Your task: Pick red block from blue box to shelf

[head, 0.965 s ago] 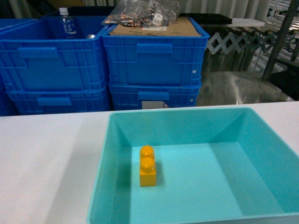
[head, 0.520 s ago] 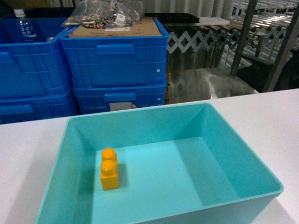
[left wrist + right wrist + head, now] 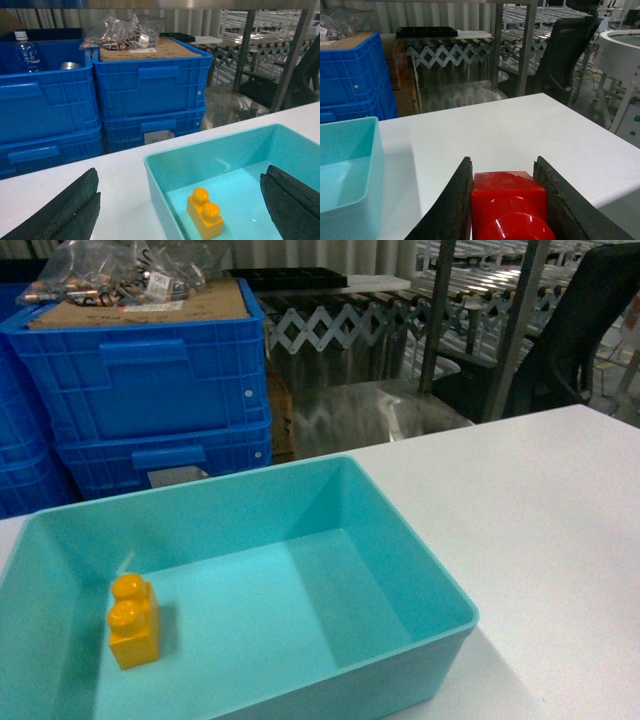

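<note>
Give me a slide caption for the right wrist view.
Right claw grips the red block above the white table, blue box at left.

Left gripper [image 3: 180, 202] fingers [image 3: 65, 207] broad, matte black, layered edges, right gripper [image 3: 506, 200] fingers [image 3: 451, 210] dark, worn, rough-textured

Red block [image 3: 507, 202] — turquoise blue box [image 3: 420, 580]

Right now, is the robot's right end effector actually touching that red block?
Touching. The right wrist view shows the right end effector with both fingers pressed against the red block.
</note>
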